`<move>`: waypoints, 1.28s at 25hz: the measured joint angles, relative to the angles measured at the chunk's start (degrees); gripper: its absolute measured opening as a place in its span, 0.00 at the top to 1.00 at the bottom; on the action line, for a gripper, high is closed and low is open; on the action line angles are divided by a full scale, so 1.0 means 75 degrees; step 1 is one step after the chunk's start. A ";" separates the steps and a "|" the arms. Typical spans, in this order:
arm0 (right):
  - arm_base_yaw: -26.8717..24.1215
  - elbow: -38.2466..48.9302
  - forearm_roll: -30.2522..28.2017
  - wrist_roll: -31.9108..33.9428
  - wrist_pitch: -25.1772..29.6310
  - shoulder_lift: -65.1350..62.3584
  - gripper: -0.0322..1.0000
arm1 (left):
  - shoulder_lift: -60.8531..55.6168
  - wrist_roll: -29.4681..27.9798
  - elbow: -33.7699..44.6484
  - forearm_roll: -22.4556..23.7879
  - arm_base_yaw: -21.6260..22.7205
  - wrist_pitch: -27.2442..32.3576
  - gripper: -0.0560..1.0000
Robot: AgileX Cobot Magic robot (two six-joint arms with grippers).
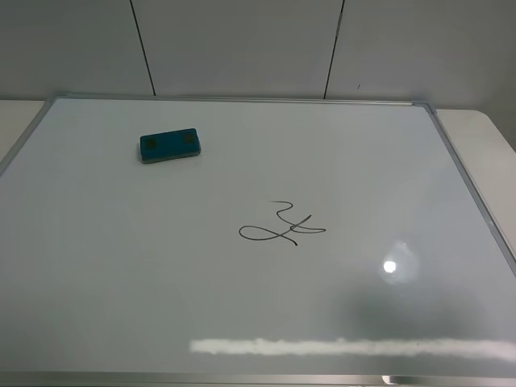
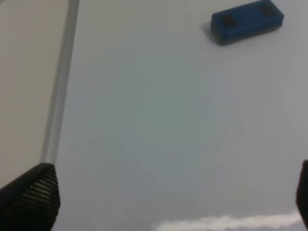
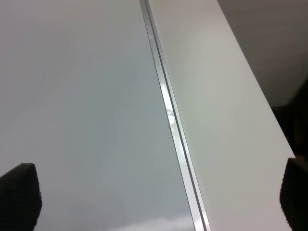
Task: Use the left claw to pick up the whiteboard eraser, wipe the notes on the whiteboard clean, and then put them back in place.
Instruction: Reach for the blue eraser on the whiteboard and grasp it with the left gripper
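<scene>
The teal-blue whiteboard eraser (image 1: 168, 146) lies flat on the whiteboard (image 1: 121, 266) at the far left, its two dark spots facing up. The notes (image 1: 282, 226), a black looping scribble, sit near the board's middle, right of and nearer than the eraser. No arm shows in the exterior high view. In the left wrist view my left gripper (image 2: 168, 199) is open and empty, with only its black fingertips (image 2: 33, 195) showing over the board by its silver frame (image 2: 60, 96). The eraser (image 2: 246, 21) lies well ahead of it. My right gripper (image 3: 157, 195) is open and empty.
The board rests on a pale table (image 1: 476, 145) that shows past its right edge. A tiled wall (image 1: 242, 44) stands behind. The right wrist view looks along the board's right frame (image 3: 166, 101) and the table strip (image 3: 211, 96) beside it.
</scene>
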 joint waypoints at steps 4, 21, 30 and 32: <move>0.0000 0.0000 0.0000 0.0000 0.0000 0.0000 0.01 | 0.0808 0.0134 -0.0162 -0.0178 0.0000 0.0068 0.01; 0.0000 0.0000 0.0000 0.0000 0.0000 0.0000 0.01 | 0.9297 0.4172 -0.4246 -0.0547 -0.0570 -0.0207 0.01; 0.0000 0.0000 0.0000 0.0000 0.0000 0.0000 0.01 | 1.2535 0.4897 -0.6592 0.0201 -0.1865 -0.0299 0.01; 0.0000 0.0000 0.0000 0.0000 0.0000 0.0000 0.01 | 1.3043 0.5113 -0.6971 0.0220 -0.1990 -0.0299 0.01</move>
